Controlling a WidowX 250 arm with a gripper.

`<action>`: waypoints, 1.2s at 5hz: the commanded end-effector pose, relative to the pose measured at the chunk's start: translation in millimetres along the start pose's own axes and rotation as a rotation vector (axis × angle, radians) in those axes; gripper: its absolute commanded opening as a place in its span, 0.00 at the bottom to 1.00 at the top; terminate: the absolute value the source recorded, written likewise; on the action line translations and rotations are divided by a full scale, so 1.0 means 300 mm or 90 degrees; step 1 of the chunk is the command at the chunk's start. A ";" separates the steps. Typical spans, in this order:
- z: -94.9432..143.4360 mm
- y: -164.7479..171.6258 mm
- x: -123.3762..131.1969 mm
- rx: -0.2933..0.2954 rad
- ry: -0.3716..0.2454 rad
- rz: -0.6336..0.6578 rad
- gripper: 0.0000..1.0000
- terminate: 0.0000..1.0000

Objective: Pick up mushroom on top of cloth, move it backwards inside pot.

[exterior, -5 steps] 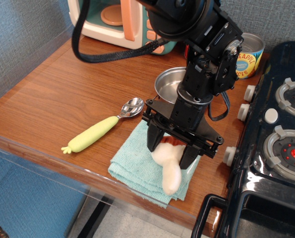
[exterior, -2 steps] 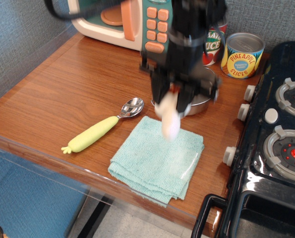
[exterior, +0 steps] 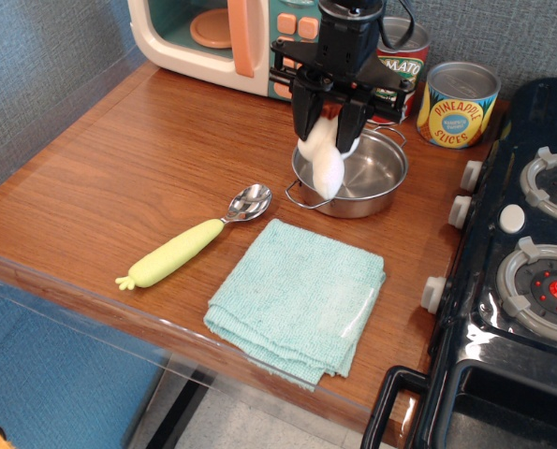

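My gripper (exterior: 329, 126) hangs over the steel pot (exterior: 376, 173) and is shut on the mushroom (exterior: 324, 161). The mushroom's white stem dangles down over the pot's left rim; a bit of its brown-red cap shows between the fingers. The light teal cloth (exterior: 299, 296) lies bare on the wooden table, in front of the pot, with nothing on it.
A yellow-green handled spoon (exterior: 192, 242) lies left of the cloth. A toy microwave (exterior: 217, 37) stands at the back, with a tomato can (exterior: 402, 56) and a pineapple can (exterior: 457, 103) behind the pot. A black toy stove (exterior: 521, 253) borders the right side.
The gripper has lifted the mushroom off the cloth and carried it backwards, from above the cloth to above the pot. The cloth now lies bare.
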State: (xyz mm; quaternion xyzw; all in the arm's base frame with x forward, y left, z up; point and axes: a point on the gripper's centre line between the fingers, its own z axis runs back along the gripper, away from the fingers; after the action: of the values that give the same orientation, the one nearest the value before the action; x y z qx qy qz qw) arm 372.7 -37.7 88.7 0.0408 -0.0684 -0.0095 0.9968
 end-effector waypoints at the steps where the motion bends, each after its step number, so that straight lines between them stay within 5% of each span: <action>1: 0.004 0.039 0.101 0.012 -0.027 0.008 0.00 0.00; 2: 0.006 0.023 0.123 0.002 -0.030 0.000 1.00 0.00; 6: 0.137 -0.007 0.079 -0.019 -0.061 -0.015 1.00 0.00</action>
State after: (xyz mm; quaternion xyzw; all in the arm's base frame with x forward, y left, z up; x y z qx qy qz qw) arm 390.9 -42.1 102.7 0.0295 -0.0773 -0.0202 0.9964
